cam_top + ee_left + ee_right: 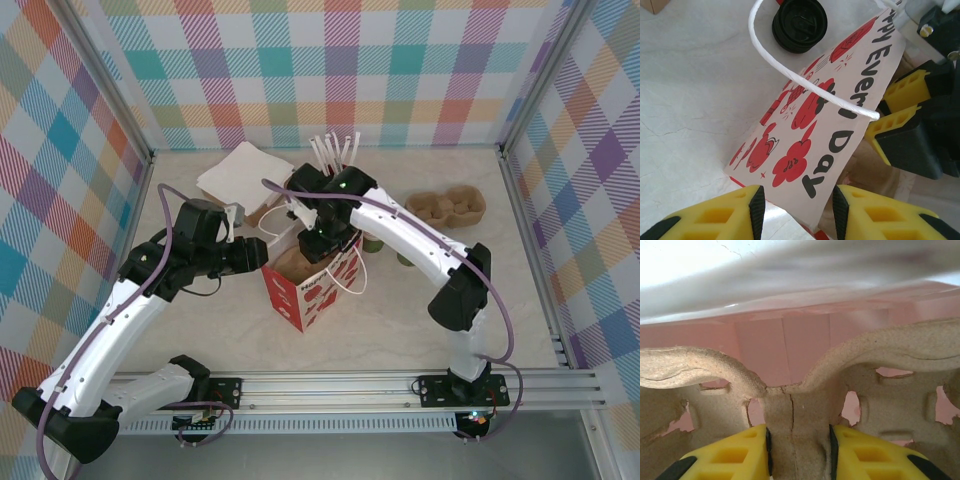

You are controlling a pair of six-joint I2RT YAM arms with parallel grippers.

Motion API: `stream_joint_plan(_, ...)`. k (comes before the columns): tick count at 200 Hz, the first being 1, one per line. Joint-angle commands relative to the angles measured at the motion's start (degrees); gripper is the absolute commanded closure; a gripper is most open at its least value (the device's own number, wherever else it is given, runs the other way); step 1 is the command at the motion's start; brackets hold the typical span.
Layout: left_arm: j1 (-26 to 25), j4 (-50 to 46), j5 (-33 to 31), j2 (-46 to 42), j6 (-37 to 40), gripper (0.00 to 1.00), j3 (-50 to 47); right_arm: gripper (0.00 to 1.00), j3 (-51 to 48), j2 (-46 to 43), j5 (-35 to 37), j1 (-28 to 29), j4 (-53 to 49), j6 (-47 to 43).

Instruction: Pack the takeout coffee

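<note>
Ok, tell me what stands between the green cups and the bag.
The right gripper hangs in the mouth of the bag, shut on a cardboard cup carrier inside it. The right arm also partly covers the green cups beside the bag.

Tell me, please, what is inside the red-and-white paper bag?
Inside the paper bag, a brown pulp cup carrier shows, its centre rib pinched by the right fingers, against pink inner walls. The carrier covers the bag's bottom, so anything beneath is hidden.
</note>
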Motion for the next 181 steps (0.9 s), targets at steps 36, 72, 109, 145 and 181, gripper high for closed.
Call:
stream_joint_plan(36,0.3,0.4,-3.7,0.1,-0.9,0.57,0.2,0.68,-0.5,-1.6,1.3,1.3,0.7,1.2)
stream_joint_plan(72,0.3,2.1,-2.9,0.9,-0.9,0.51,-0.1,0.68,-1.9,-3.3,0.6,1.7,2.2,0.7)
stream_joint_plan(109,0.2,5.0,0.0,2.8,-0.3,0.42,0.4,0.68,-3.1,-3.9,0.2,2.1,3.1,0.7)
stream_joint_plan(145,0.2,5.6,1.0,4.9,1.4,0.44,1.0,0.68,-3.7,-4.2,-0.2,2.3,3.7,1.1)
stream_joint_plan(181,0.2,4.7,-2.6,5.0,1.9,0.5,1.6,0.68,-4.2,-5.2,0.5,2.3,2.4,1.2)
